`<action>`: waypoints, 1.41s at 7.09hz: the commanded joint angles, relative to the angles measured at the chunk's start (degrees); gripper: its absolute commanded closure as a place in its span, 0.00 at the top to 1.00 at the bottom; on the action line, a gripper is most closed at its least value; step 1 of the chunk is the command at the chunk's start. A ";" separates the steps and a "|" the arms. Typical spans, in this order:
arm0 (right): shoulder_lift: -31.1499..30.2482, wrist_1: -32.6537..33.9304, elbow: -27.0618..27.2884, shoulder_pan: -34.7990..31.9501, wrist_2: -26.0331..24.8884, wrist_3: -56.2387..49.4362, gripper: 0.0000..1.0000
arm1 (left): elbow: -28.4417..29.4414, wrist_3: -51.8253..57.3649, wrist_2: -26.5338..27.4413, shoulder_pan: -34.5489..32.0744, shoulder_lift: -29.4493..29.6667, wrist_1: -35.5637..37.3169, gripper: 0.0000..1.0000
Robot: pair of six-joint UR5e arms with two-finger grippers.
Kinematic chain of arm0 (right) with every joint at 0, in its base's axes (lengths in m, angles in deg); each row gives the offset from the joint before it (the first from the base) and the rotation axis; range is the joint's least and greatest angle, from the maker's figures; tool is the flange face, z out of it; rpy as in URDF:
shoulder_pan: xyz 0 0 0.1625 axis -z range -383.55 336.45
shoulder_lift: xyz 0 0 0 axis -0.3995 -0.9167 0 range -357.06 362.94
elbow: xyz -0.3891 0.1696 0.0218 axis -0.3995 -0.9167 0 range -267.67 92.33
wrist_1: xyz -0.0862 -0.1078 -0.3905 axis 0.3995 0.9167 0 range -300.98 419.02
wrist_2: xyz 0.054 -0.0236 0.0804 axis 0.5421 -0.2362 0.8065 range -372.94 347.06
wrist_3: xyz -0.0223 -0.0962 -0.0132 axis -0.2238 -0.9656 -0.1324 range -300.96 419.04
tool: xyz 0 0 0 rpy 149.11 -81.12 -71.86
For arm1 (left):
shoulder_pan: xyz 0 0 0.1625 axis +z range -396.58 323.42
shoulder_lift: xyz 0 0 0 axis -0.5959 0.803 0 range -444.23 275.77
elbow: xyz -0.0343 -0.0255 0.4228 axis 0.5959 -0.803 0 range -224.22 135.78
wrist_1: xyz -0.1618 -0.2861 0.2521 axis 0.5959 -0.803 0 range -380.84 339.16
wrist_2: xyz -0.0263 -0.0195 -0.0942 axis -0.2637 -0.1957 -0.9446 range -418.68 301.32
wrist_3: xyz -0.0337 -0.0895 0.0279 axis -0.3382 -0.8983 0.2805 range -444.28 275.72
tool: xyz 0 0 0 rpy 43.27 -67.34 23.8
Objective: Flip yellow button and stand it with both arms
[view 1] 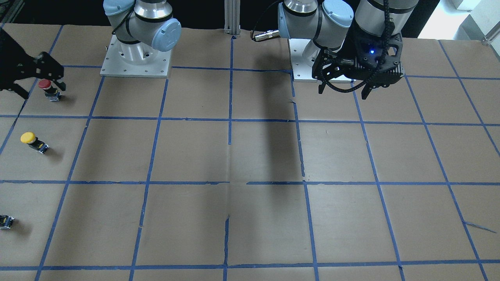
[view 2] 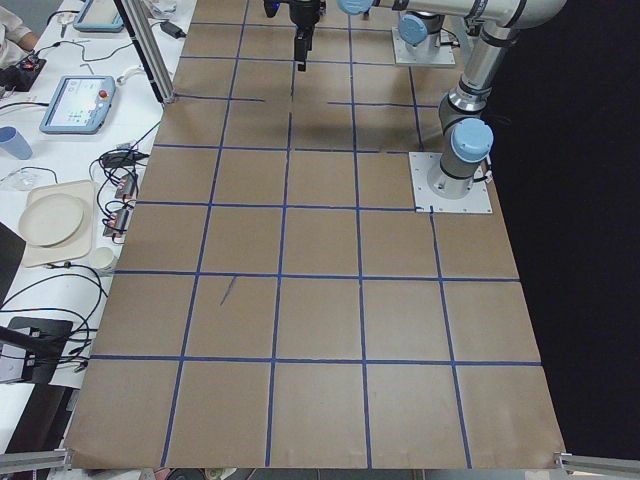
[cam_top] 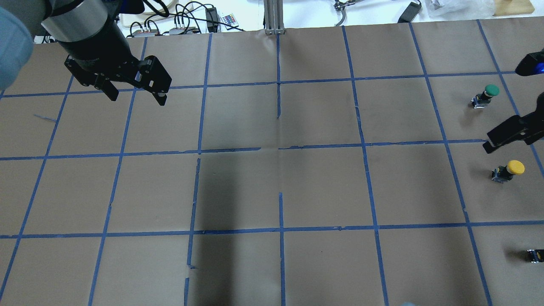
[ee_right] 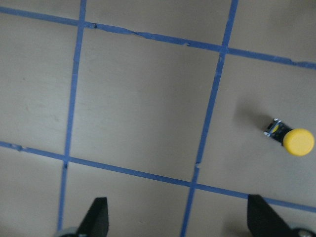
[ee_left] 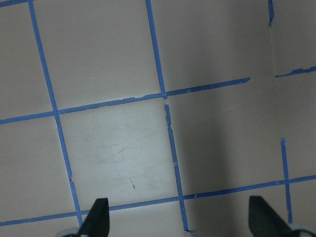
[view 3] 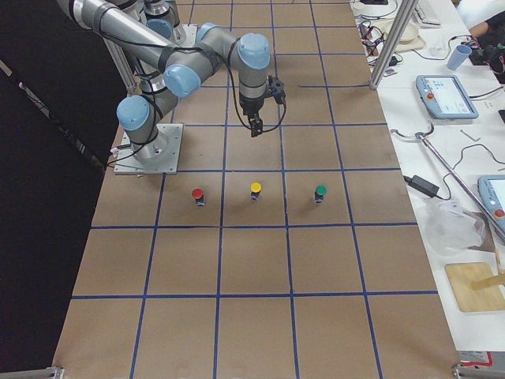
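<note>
Three buttons stand in a row across the middle of the right-side view, on the brown table [view 3: 252, 316] gridded with blue tape. A red button [view 3: 197, 194] is at the left, the yellow button [view 3: 255, 190] in the centre and a green button [view 3: 320, 192] at the right. Each is well apart from its neighbour. The yellow one looks to be sitting cap-up on its black-and-grey body, in its own taped square.

Just beyond it, higher in that frame, the right gripper [ee_right: 178, 219] hangs above the table, touching nothing. Its wrist camera has both fingertips at the bottom edge, spread wide with only bare paper and tape between them. The yellow button lies near the right edge of that picture, outside the gap and up from the right-hand tip.

Farthest off, the left gripper [cam_top: 137, 97] hovers at the upper left of the overhead view, well apart from all three buttons. Its jaws too are wide open and hold nothing, and its wrist camera shows only taped table between the tips.
</note>
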 commanded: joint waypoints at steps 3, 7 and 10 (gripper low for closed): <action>-1.44 -7.11 -8.33 -18.62 0.35 33.75 1.00 | 0.03 0.00 0.03 0.05 -0.02 0.00 1.00; -1.35 -10.20 -7.56 -24.80 -5.19 37.71 1.00 | 0.03 -0.09 0.02 -0.12 -0.46 -0.09 1.00; -2.23 -10.37 -9.83 -24.98 -0.65 37.80 1.00 | 0.03 -3.78 -0.33 -0.65 -0.28 -1.22 1.00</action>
